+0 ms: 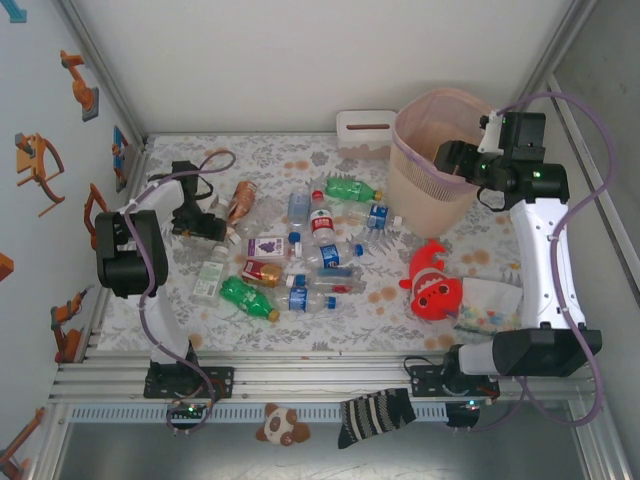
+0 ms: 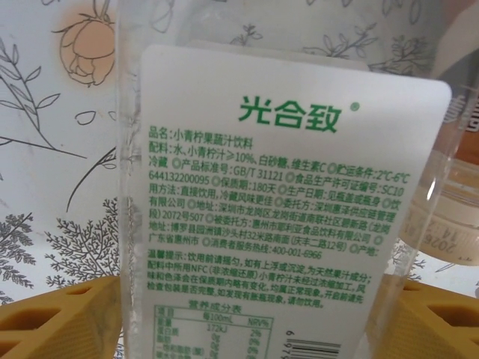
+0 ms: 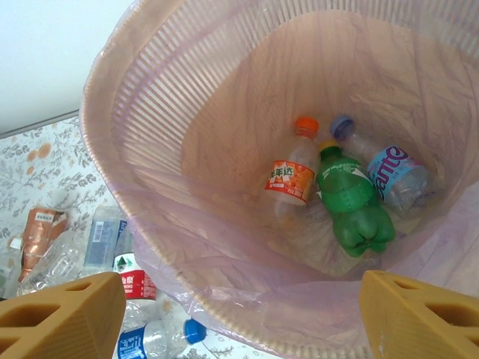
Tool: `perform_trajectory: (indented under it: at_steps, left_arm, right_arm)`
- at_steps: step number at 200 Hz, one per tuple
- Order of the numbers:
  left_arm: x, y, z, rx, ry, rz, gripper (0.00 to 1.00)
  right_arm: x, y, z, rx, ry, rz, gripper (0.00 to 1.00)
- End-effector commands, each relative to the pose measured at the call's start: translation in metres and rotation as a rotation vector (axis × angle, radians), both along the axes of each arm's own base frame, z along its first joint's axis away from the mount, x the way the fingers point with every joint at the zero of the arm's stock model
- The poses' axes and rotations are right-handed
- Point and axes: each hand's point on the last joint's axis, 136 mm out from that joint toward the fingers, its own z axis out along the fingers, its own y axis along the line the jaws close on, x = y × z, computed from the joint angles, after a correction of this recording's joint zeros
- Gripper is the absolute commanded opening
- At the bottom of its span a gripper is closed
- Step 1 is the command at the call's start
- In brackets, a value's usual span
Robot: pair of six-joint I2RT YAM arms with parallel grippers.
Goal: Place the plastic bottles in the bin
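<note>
The right wrist view looks into the bin [image 3: 165,112], where an orange-labelled bottle [image 3: 292,176], a green bottle [image 3: 352,202] and a purple-labelled bottle [image 3: 389,172] lie. The right gripper [image 3: 243,299] hangs above them, spread wide and empty. In the left wrist view, a clear white-labelled bottle [image 2: 284,187] stands between the left gripper [image 2: 262,299] fingers; whether they clamp it cannot be told.

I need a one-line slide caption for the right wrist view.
Open right gripper over the bin, which holds an orange-labelled bottle, a green bottle and a purple-labelled bottle.
</note>
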Motion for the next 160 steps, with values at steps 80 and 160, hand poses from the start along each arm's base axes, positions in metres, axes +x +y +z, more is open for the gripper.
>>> perform_trajectory:
  at_steps: [80, 160]
  left_arm:
    - [0.003, -0.002, 0.004, -0.015, 0.003, -0.014, 0.67]
    - [0.01, -0.009, 0.057, -0.07, -0.163, 0.021, 0.62]
  right_arm:
    - [-0.006, 0.002, 0.01, 0.035, -0.039, -0.003, 0.8]
    - [-0.02, 0.002, 0.023, 0.029, -0.058, -0.004, 0.8]
